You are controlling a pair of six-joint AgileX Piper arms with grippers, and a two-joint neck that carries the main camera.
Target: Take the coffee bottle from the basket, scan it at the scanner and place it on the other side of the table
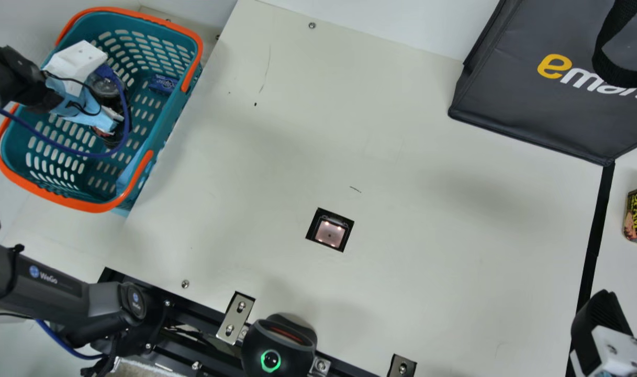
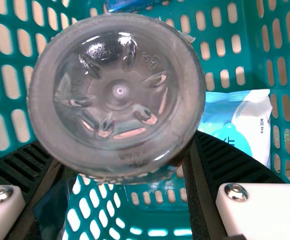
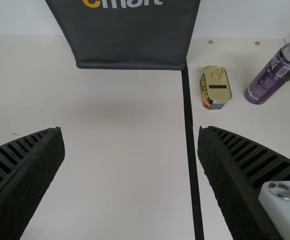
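At left, down inside the basket, has the coffee bottle clamped in the left tool, with its base towards the wrist camera and a white-and-blue packet lower down in the basket too. Looks done with the grasp but not with the lift; has yet to clear the rim. Next calls for a carry rightwards over the counter to the scanner, well apart from the bottle, so not yet scanned. Farther right, has a dark bag at the far side, then a black line, probably to be crossed for the placing. At near right, has the right tool empty, with fingers apart. Beyond the line, includes a tin and a purple can. Leaves lifting, scanning and placing to do.
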